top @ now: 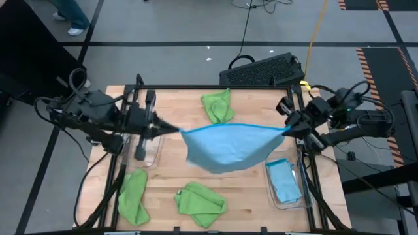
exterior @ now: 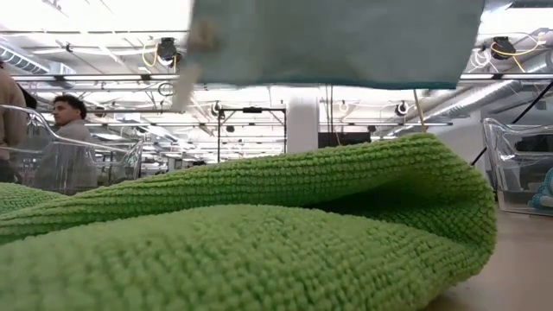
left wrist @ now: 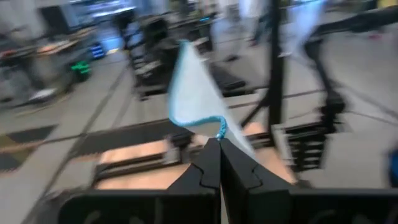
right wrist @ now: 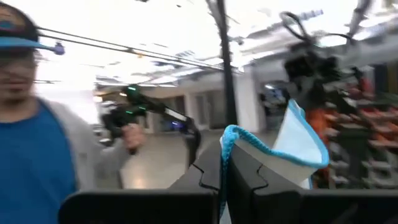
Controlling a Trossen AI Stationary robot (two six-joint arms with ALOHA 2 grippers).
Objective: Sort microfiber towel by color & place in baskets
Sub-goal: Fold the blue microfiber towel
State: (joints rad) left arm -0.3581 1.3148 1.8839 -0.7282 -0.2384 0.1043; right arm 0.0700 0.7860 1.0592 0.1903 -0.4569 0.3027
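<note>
You have a light blue towel [top: 227, 147] stretched in the air between both arms, hanging over the middle of the surface [top: 170, 176]. The left gripper [top: 175, 130] sits at about 9 o'clock from the cloth, its fingers [left wrist: 208, 168] clamped together on one corner. The right gripper [top: 286, 130] sits at about 3 o'clock, fingers [right wrist: 242, 165] pinched on the opposite corner. The edge between them runs taut while the body of the cloth sags.

At 12 o'clock a lime green towel [top: 218, 105] lies crumpled. Two more green ones lie at 6 o'clock [top: 200, 203] and 8 o'clock [top: 133, 196]. The clear basket [top: 285, 199] at 4 o'clock holds a folded blue towel [top: 285, 181]. A second clear basket [top: 153, 155] stands just under the left gripper.
</note>
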